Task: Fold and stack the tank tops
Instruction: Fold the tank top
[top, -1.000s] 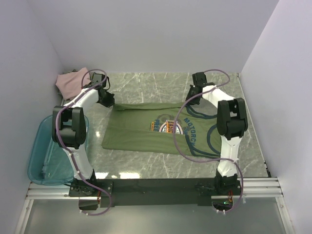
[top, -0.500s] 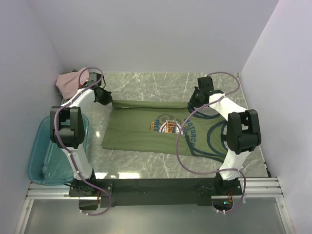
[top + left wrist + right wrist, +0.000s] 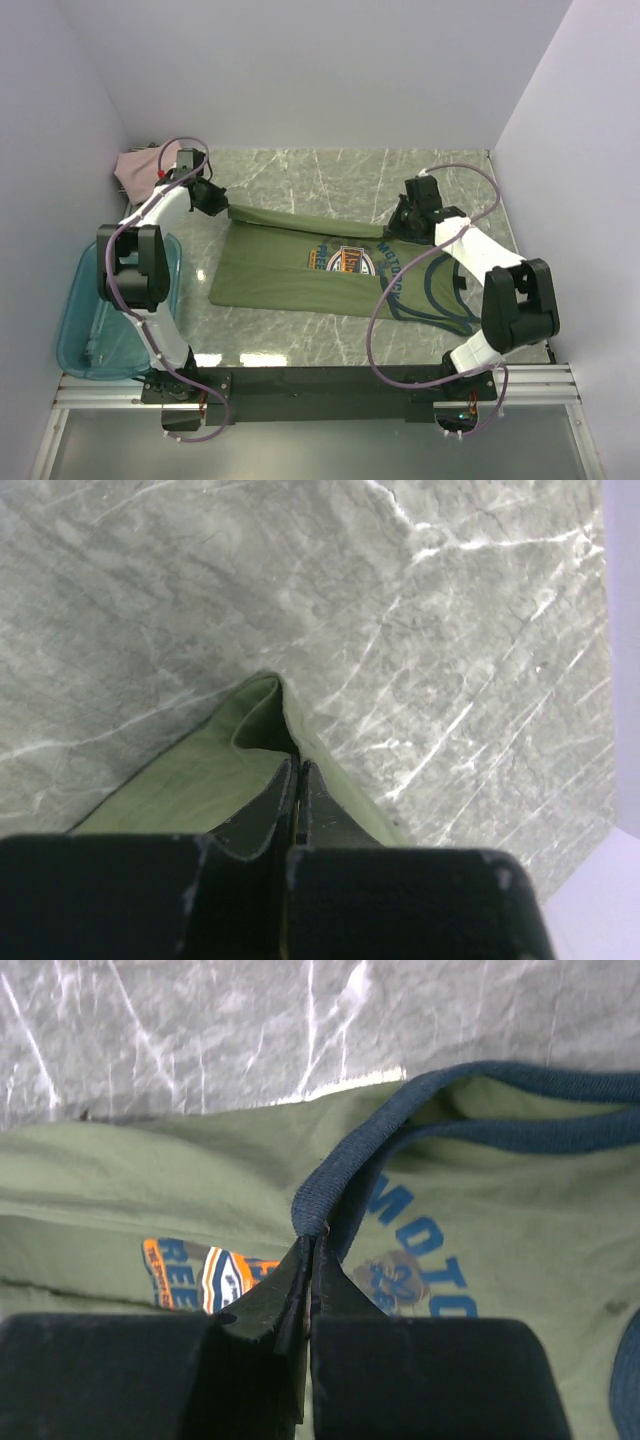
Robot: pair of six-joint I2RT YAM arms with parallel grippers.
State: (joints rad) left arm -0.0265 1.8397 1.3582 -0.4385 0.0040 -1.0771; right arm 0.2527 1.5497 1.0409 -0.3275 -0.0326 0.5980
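- While both arms draw back toward me, the far edge of the green tank top [image 3: 290, 272] has lifted and begun rolling over its chest print, so I judge the first fold started.
- The left gripper [image 3: 298, 765] is clamped on the hem corner and the right gripper [image 3: 310, 1232] on the navy strap.
- I count two tops, this one and a pink tank top [image 3: 140, 168], and one bin [image 3: 80, 335].

Room is left along the table's [image 3: 330, 175] far edge. The far left corner is blocked by a pink tank top [image 3: 140, 170], the left edge by a teal bin [image 3: 75, 330].
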